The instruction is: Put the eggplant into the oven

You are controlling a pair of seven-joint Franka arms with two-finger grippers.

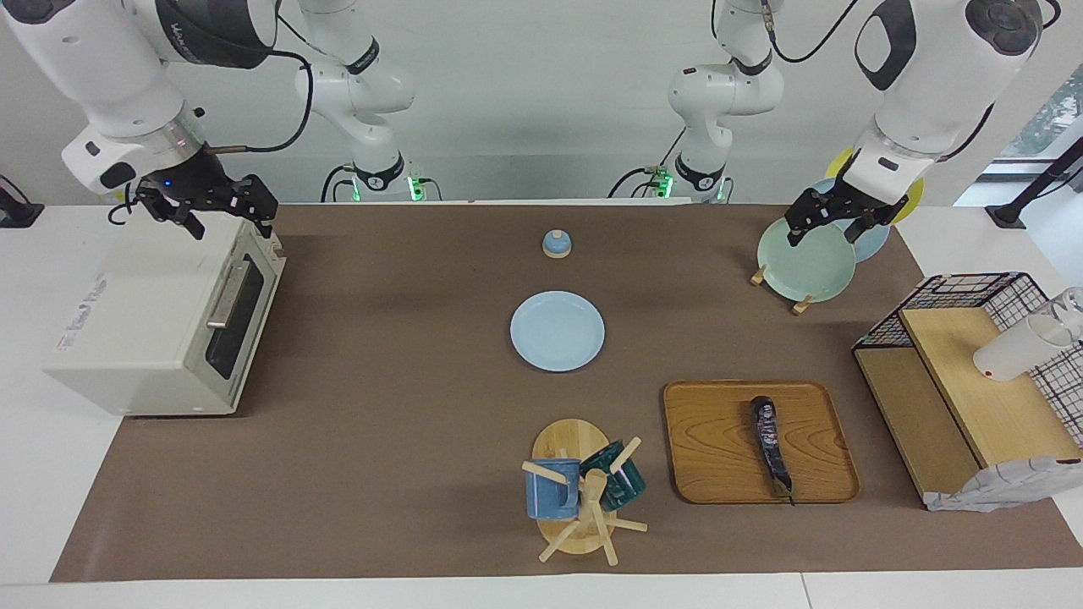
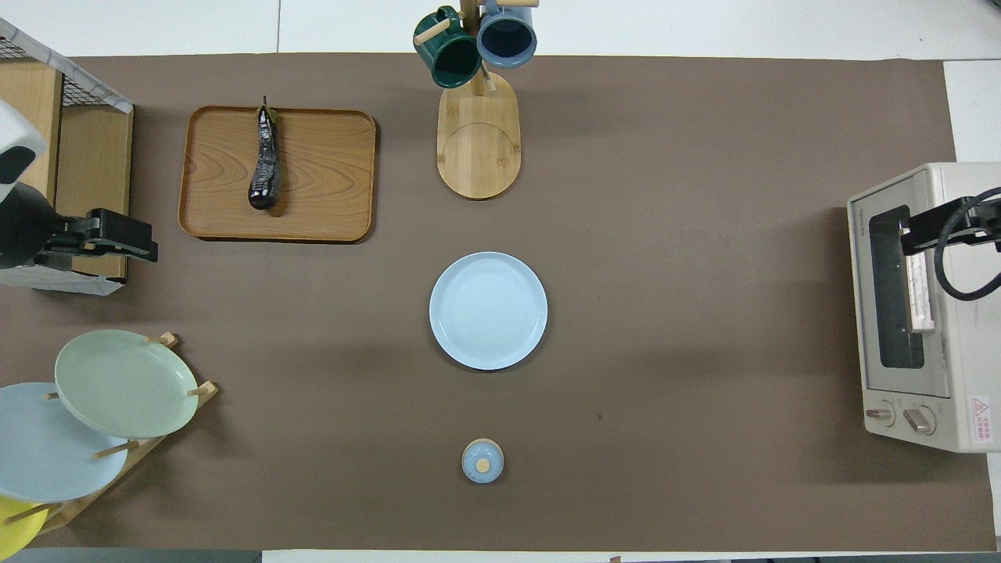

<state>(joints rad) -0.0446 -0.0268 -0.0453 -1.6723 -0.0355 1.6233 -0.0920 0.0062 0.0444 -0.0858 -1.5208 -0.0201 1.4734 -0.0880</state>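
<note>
Bright, even light (soft shadows), sharp focus

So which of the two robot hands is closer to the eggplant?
Left. The left gripper hangs above the plate rack, at the eggplant's end; the right gripper is over the oven.

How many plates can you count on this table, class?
4. A light blue plate lies flat mid-table. A green plate, a second blue plate and a yellow plate stand in the wooden rack at the left arm's end. More may be hidden.
</note>
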